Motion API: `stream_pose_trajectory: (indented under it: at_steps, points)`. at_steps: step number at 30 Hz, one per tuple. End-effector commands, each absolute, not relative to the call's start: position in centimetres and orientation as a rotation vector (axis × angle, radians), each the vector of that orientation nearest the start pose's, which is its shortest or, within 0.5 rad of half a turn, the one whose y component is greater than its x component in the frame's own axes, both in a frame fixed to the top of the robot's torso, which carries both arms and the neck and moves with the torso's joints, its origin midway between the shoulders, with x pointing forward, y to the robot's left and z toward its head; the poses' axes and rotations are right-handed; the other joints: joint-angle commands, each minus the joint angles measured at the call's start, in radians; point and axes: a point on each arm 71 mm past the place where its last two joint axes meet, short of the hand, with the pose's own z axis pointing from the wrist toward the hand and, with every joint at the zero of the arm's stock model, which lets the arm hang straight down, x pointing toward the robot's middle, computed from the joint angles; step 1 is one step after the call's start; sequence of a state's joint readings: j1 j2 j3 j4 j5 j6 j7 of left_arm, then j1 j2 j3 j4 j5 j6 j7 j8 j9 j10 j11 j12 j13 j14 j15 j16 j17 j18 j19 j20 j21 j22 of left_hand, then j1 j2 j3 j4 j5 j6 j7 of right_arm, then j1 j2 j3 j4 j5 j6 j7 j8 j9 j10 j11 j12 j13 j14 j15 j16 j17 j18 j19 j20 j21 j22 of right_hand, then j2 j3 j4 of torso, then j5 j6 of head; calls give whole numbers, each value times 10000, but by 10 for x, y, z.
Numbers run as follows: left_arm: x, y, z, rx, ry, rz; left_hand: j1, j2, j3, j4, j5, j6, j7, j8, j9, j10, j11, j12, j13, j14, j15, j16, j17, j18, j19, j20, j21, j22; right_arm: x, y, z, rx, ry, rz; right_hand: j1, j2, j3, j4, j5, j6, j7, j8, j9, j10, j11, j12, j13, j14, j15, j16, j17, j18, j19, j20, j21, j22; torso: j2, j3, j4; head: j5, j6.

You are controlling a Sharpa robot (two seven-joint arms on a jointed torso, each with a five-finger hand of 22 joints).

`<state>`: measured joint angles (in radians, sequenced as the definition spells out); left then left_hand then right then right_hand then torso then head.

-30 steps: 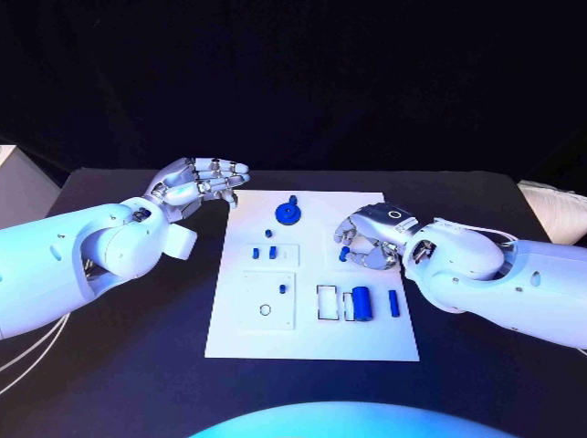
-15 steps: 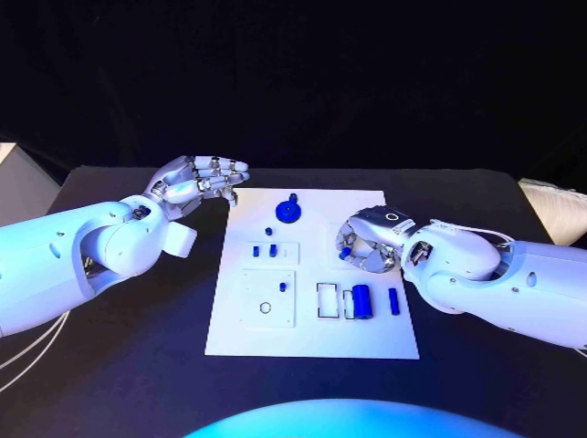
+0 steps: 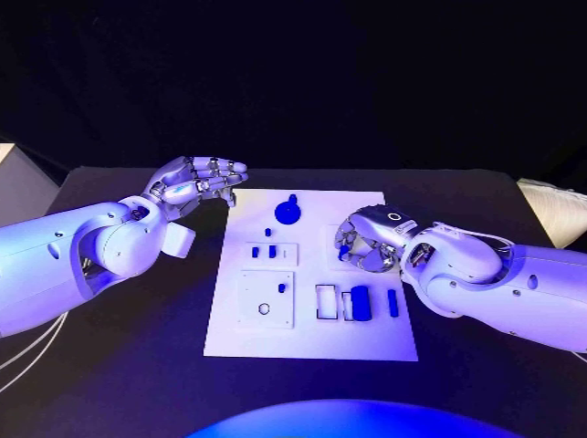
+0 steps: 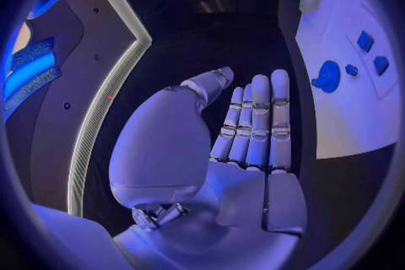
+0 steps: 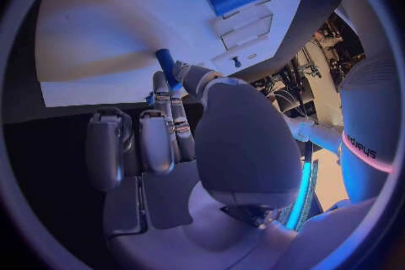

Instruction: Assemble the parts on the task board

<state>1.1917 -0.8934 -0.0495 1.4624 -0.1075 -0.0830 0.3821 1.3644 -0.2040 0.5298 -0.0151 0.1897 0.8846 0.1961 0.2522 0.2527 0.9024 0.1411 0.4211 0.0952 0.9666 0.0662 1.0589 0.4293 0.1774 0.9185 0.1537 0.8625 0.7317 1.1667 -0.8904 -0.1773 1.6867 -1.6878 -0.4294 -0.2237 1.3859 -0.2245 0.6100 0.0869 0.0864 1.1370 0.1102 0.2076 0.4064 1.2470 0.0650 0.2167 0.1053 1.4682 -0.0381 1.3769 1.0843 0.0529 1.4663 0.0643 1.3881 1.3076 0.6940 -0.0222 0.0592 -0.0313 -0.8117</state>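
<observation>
On the black surface the white rectangular task board lies central; the right robot hand, at its 3 o'clock edge, apparently pinches a small blue peg, best lowered upright, while the left robot hand waits with nothing in it, fingers apart, at 11 o'clock.

This looks like a robotics lab or demonstration stand rather than a home or kitchen. A black surface stands before a black backdrop, and coloured blue-violet light falls over everything. On the surface lies a white task board with small blue parts set in cut-out recesses, a test fixture of the kind used for manipulation trials. Two white robot arms reach over it, each ending in a silver robot hand. The left wrist view shows dark curved wall panels edged with a glowing light strip. The right wrist view shows bundled cables and equipment beyond the board's edge.
</observation>
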Motion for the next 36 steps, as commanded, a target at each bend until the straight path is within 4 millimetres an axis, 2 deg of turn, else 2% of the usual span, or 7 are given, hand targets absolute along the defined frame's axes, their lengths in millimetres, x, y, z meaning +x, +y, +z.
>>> stream_pose_trajectory:
  at_steps: [1, 11, 18, 22, 28, 30, 36]
  points:
    - [491, 238, -187, -9866, 15466, -16367, 38, 22, -38, 12, -55, -4, -1, 21, -4, -42, -7, 43, -16, -92, 8, 17, -8, 67, 42, 49, -51, -12, 425, -182, -220, -2238, 16161, 6227, 199, 279, 73, -25, 71, 126, -123, 191, 432, 454, -369, 17, 26, 168, -82, 43, -7, -100, 376, -61, 54, 1216, -12, -7, -4, 0, 5]
    - [493, 239, -189, -9895, 15465, -16305, 47, 33, -40, 13, -56, 2, -3, 34, -2, -48, -8, 53, -17, -95, 7, 20, -11, 68, 45, 49, -56, -16, 417, -177, -200, -1402, 16478, 7060, 196, 274, 103, -51, 81, 110, -118, 213, 469, 465, -370, -5, 40, 169, -85, 46, -5, -104, 381, -67, 69, 1232, -27, -11, -14, 41, 39]
    - [493, 237, -190, -9907, 15492, -16332, 47, 33, -40, 13, -56, 2, -3, 34, -2, -48, -8, 53, -17, -95, 7, 20, -11, 68, 45, 49, -56, -16, 405, -138, -197, -2094, 16484, 8131, 191, 269, 116, -65, 86, 100, -114, 224, 488, 468, -367, -19, 47, 160, -85, 26, -60, -98, 372, -69, 47, 1216, -11, -11, -14, 132, 79]
    - [493, 235, -190, -9909, 15514, -16370, 47, 33, -40, 13, -56, 2, -3, 34, -2, -48, -8, 53, -17, -95, 7, 20, -11, 68, 45, 49, -56, -16, 400, -114, -199, -2734, 16340, 8550, 189, 269, 127, -77, 89, 89, -109, 231, 504, 466, -364, -32, 52, 157, -84, 21, -74, -93, 362, -70, 24, 1199, -22, -29, -15, 196, 85]
    - [493, 233, -190, -9901, 15543, -16421, 47, 33, -40, 13, -56, 2, -3, 34, -2, -48, -8, 53, -17, -95, 7, 20, -11, 68, 45, 49, -56, -16, 390, -85, -209, -3488, 16235, 9039, 188, 270, 141, -94, 94, 76, -103, 240, 522, 467, -361, -47, 59, 157, -82, 20, -76, -92, 360, -71, 20, 1198, -21, -43, -9, 314, 53]
    - [493, 232, -190, -9899, 15557, -16441, 47, 33, -40, 13, -56, 2, -3, 34, -2, -48, -8, 53, -17, -95, 7, 20, -11, 68, 45, 49, -56, -16, 385, -76, -214, -3737, 16245, 9219, 188, 270, 147, -101, 97, 71, -100, 244, 529, 467, -360, -53, 62, 153, -82, 13, -95, -91, 357, -71, 14, 1193, -9, -30, -11, 357, 48]
    - [493, 229, -190, -9886, 15594, -16499, 58, 40, -51, 15, -61, 7, -4, 56, 1, -59, -8, 70, -18, -101, 6, 24, -18, 68, 50, 48, -64, -21, 376, -55, -229, -4267, 16538, 9525, 186, 272, 164, -121, 109, 56, -91, 254, 551, 468, -355, -69, 70, 148, -80, 2, -124, -86, 349, -72, -4, 1181, -2, -36, -12, 447, 12]
